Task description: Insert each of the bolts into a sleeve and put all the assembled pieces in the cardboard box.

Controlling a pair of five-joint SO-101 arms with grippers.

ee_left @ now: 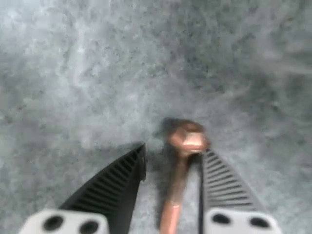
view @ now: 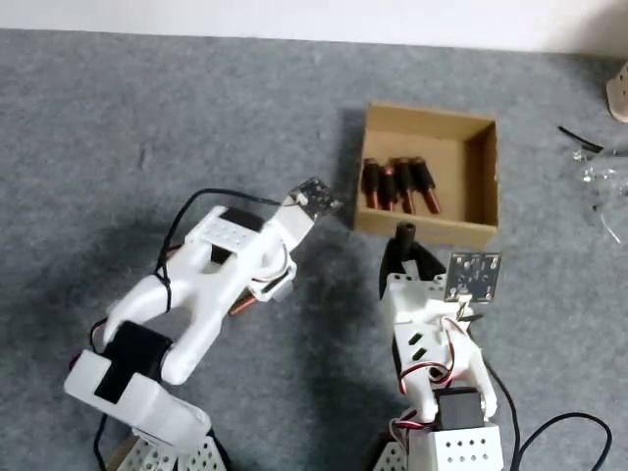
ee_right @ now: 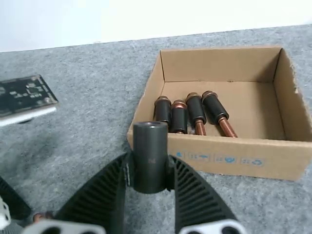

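Copper-coloured hex-head bolt [ee_left: 187, 139]: lay lengthwise between the jaws of the left pincer, its head at the fingertip end and its shank running back toward the wrist. It rested on the table.

Left pincer [ee_left: 174, 150]: jaws stood partly apart. A plain gap separated the bolt's shank from each ribbed black finger, so nothing was clamped.

Left arm, white plastic [view: 211, 265]: was stretched low over the grey carpet-like table [view: 147, 118], left of the box and pointing toward it.

Dark grey cylindrical metal sleeve [ee_right: 150, 146]: stood upright in the right pincer, its open end uppermost, just outside the box's near wall.

Right pincer [ee_right: 150, 168]: was closed on the sleeve, one ribbed finger pressing each side of its lower half.

Brown open-topped cardboard box [ee_right: 219, 156]: sat on the table just beyond the right pincer, near the far edge.

Four assembled pieces, copper bolts in dark sleeves [ee_right: 190, 114]: lay side by side on the box floor, towards one side wall, sleeved ends pointing to the far wall.

Dark circuit board on the left arm's wrist [ee_right: 24, 95]: sat near the box's left corner, apart from it.
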